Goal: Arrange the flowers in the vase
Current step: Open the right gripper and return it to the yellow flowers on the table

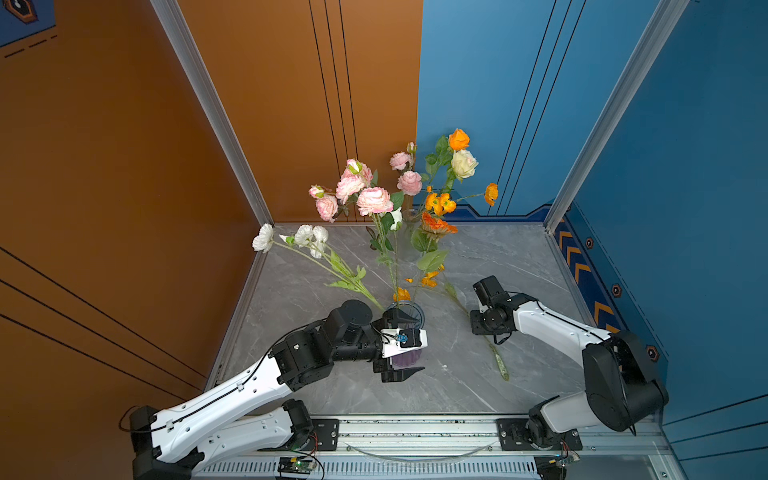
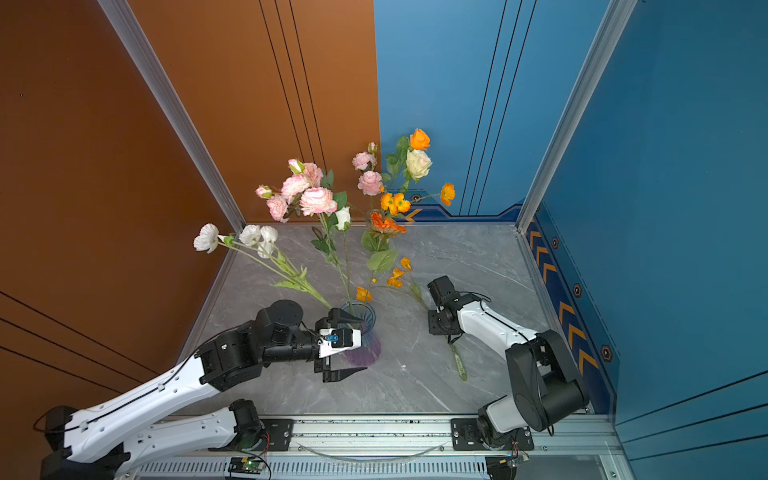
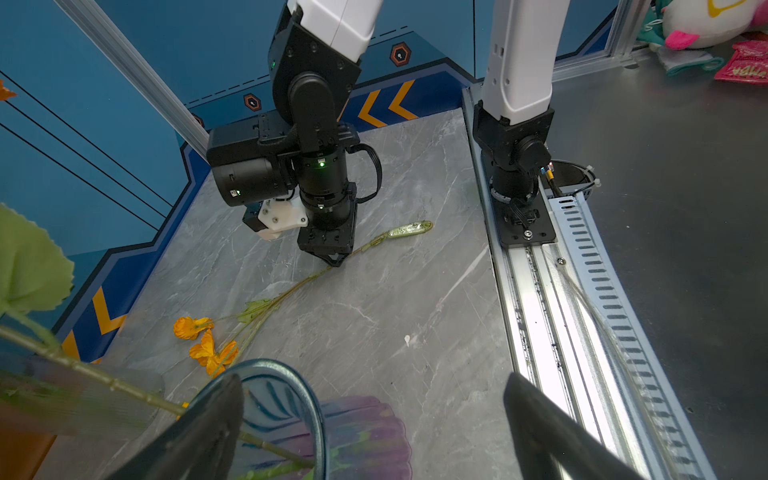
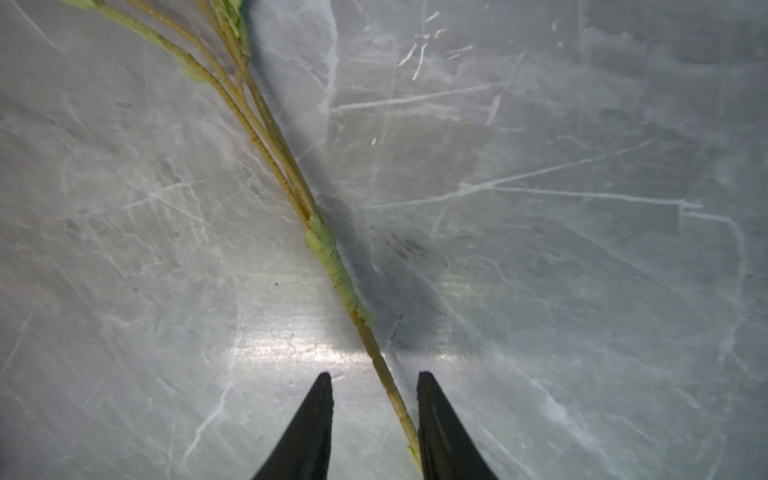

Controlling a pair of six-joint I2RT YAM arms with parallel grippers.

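1. The purple vase stands on the grey table. Its blue-tinted mouth holds long green stems of the flowers: pink blooms rise behind it, and white blooms lean away to its left.
2. Behind the purple vase stands a clear vase with orange and cream blooms above it. The glass is faint, and I cannot tell which stems enter it.
3. One orange flower lies flat on the table. Its blooms are just beside the purple vase's rim, and its stem runs off to the vase's right.
4. The left gripper has its jaws spread wide. One finger is at the vase's mouth and the other is well clear on the far side. Whether either touches the glass cannot be told.
5. The right gripper is down at the table over the lying stem. Its jaws are a little apart, with the stem between them resting against one finger and not clamped.
6. In both top views the right gripper's fingers are hidden under its own wrist, and the left wrist covers much of the purple vase.
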